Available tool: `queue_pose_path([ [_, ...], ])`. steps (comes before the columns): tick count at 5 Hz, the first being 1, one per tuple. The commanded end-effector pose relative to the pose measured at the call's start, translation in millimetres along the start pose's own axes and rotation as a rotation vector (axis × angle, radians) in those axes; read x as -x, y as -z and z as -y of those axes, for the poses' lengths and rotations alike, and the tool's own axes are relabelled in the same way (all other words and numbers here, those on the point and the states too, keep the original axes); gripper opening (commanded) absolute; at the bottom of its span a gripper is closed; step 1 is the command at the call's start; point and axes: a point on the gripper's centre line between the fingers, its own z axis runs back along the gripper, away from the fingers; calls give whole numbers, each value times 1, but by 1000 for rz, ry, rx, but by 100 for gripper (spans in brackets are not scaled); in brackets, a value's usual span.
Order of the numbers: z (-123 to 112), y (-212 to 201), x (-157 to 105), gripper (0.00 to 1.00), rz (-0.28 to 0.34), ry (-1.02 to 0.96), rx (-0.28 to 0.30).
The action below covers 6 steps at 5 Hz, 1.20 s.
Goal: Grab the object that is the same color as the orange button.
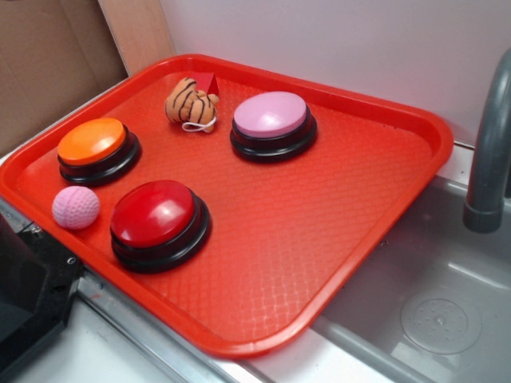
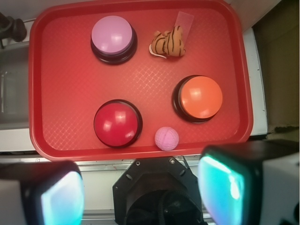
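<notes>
The object, a small orange plush tiger (image 1: 192, 102) (image 2: 168, 44) with black stripes and a white loop cord, lies at the far side of the red tray (image 1: 319, 231) (image 2: 61, 93). The orange button (image 1: 92, 142) (image 2: 200, 97) sits near the tray's left edge in the exterior view. In the wrist view my gripper (image 2: 140, 192) hovers high above, outside the tray's near edge. Its two fingers (image 2: 61, 199) are wide apart with nothing between them. The gripper does not show in the exterior view.
Also on the tray are a pink-topped button (image 1: 271, 116) (image 2: 111, 35), a red-topped button (image 1: 156, 211) (image 2: 116, 123), a pink dimpled ball (image 1: 76, 207) (image 2: 167, 138) and a red wedge block (image 1: 209, 82) behind the tiger. A grey faucet (image 1: 487, 159) and sink (image 1: 431, 311) lie to the right. The robot's black base (image 1: 28, 295) stands beside the tray.
</notes>
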Motion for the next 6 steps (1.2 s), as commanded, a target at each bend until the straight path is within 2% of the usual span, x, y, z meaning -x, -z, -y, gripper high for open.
queue_pose_path([
  [1, 0, 0, 0, 100, 0, 0, 0],
  [2, -5, 9, -39, 100, 29, -219, 32],
  [3, -9, 29, -72, 100, 22, -386, 37],
  [4, -21, 51, -94, 100, 83, -609, 19],
  [5, -42, 83, -120, 100, 206, -847, -18],
  [6, -58, 103, -124, 100, 290, -1060, -26],
])
